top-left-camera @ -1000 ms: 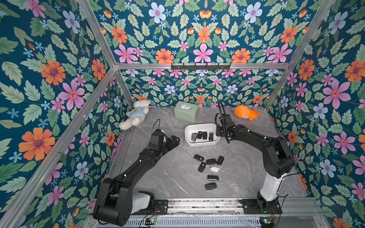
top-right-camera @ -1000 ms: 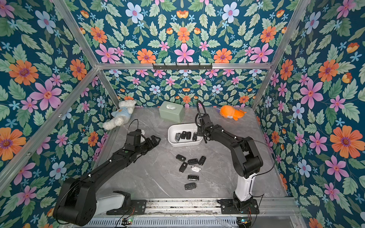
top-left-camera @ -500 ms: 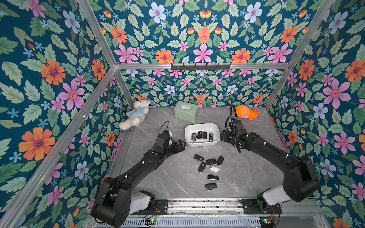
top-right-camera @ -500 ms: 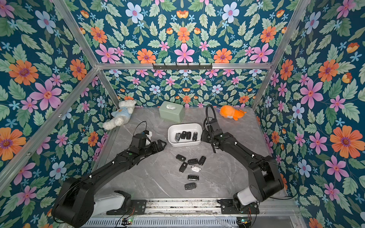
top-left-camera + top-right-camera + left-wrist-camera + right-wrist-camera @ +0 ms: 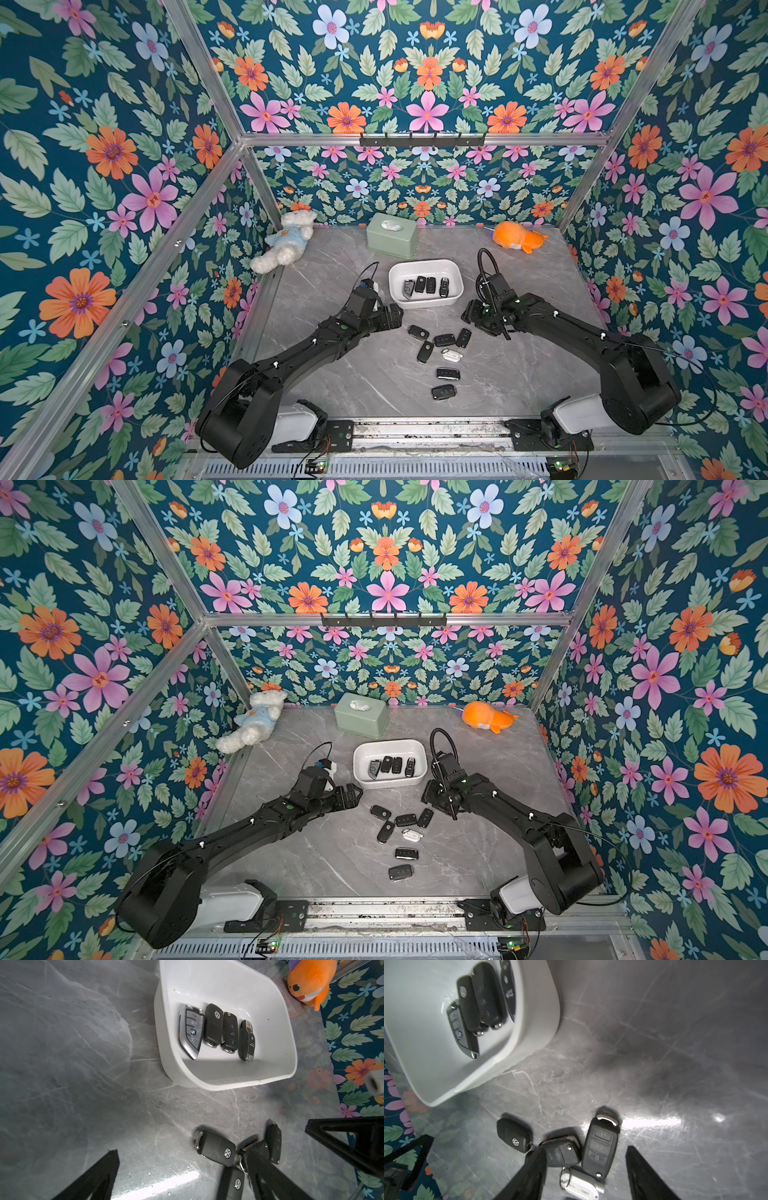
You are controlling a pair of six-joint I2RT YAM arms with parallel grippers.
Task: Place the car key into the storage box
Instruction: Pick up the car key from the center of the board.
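Right hand (image 5: 585, 1150) left the storage box (image 5: 537, 1012), partly hiding one key (image 5: 564, 1154).

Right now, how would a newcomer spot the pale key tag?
Find the white storage box mid-table; loose key fobs lie scattered between it and the arms' bases. The key tag is among them: the only silvery-white piece, all its neighbours black.
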